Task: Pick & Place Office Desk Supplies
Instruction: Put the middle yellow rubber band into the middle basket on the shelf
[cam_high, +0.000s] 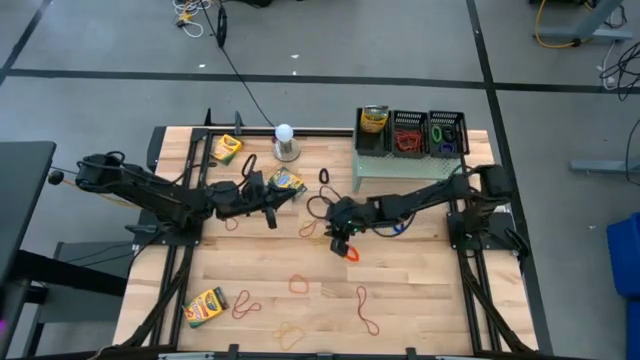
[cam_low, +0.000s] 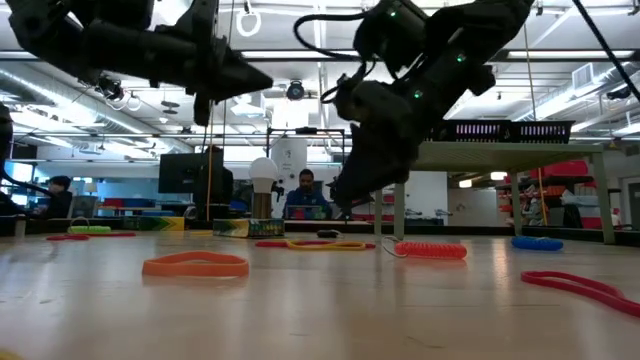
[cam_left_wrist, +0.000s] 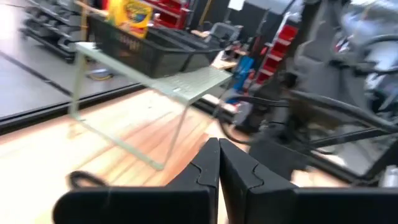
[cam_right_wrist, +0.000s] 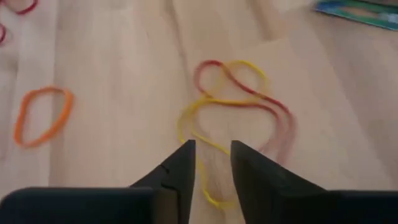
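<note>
The desk carried a pale green riser at its far right edge, holding three black mesh baskets. The left gripper hung mid-desk, closed on nothing. The right gripper stood slightly parted above a yellow rubber band tangled with a red rubber band near the desk's centre. Risk: closing there could lift both bands or pinch neither.

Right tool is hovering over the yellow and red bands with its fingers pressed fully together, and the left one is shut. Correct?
Not quite. In the right wrist view the right tool has a gap between its fingers, so it is open over the yellow band and red band. The left tool is shut, as you say.
</note>
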